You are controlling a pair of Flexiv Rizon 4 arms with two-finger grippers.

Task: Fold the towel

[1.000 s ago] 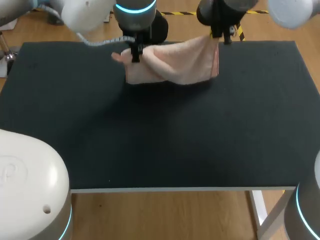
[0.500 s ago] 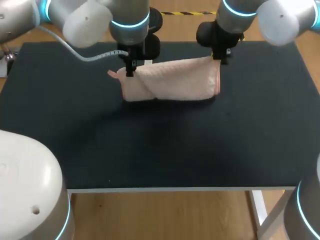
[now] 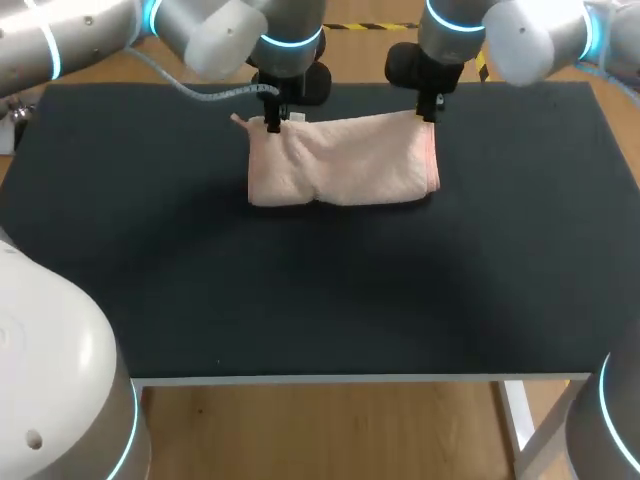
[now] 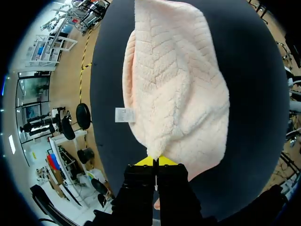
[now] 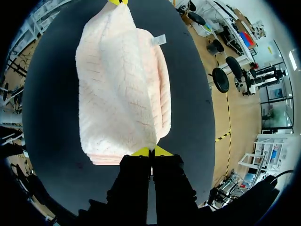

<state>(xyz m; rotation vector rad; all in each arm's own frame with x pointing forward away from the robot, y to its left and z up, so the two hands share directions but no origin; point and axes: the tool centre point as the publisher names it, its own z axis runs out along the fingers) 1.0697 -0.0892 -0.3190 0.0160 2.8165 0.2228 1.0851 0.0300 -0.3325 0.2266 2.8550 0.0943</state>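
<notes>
On the table (image 3: 320,290), left gripper (image 3: 273,124) and right gripper (image 3: 428,112) are each clamping a towel (image 3: 345,160) corner; the robot is needing to lower both level, edges aligned.

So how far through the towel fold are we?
Done: the towel lies doubled over on the table, its layers stacked. In hand: the left claw and right claw each pinch a far corner. Left: let go of both corners. The end by the left claw looks bunched, so it may need smoothing.
</notes>
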